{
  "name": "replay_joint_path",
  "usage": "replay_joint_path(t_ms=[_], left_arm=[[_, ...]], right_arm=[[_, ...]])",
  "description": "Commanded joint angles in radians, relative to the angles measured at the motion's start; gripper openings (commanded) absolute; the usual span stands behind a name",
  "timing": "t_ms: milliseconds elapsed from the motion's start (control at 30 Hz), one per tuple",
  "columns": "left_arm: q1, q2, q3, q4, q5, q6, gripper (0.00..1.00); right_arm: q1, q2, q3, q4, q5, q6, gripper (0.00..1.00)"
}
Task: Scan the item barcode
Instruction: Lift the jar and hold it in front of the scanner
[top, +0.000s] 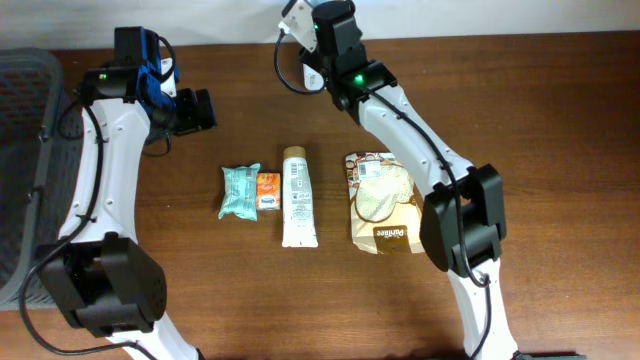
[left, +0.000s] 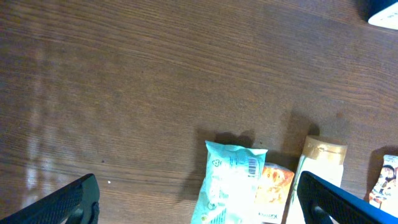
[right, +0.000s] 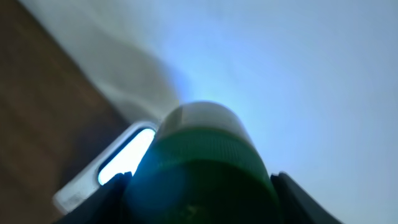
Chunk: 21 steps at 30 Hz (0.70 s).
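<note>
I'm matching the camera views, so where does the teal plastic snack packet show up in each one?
Overhead: the teal plastic snack packet lies left of centre, leftmost in the row.
Left wrist: at the bottom edge, right of centre.
Right wrist: absent.
Shared landmark: the white tube with tan cap, to its right in both.

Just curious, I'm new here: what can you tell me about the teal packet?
The teal packet is a small, shiny, crinkly pouch, plastic by its look. It lies flat on the brown wooden table, leftmost in the row of items. A barcode faces up near one end. A small orange packet lies against its side. No jaws touch it.
</note>
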Motion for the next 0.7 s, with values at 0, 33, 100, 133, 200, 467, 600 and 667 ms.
replay_joint_path(t_ms=[0,33,100,133,200,467,600,667], left_arm=[[0.004,-0.024,0.008,-0.001,0.007,0.012,0.99],[0.004,-0.024,0.008,-0.001,0.007,0.012,0.99],[0.004,-0.024,0.008,-0.001,0.008,0.012,0.99],[0.004,-0.024,0.008,-0.001,0.007,0.012,0.99],[0.004,-0.024,0.008,-0.001,0.008,0.012,0.99],[0.004,-0.024,0.008,-0.001,0.008,0.012,0.99],[0.004,-0.024,0.008,-0.001,0.007,0.012,0.99],[0.004,-0.024,0.008,-0.001,0.008,0.012,0.99]], right_arm=[[-0.021,0.056,0.024,0.1,0.034,-0.209,0.48],[-0.03,0.07,0.024,0.129,0.033,-0.237,0.48],[-0.046,0.093,0.024,0.164,0.033,-0.289,0.48],[-0.053,0.102,0.024,0.175,0.033,-0.313,0.48],[-0.061,0.114,0.024,0.178,0.033,-0.34,0.48],[-0.064,0.114,0.024,0.189,0.019,-0.395,0.48],[-0.056,0.114,0.024,0.189,0.009,-0.395,0.48],[-0.055,0.114,0.024,0.189,0.005,-0.395,0.48]])
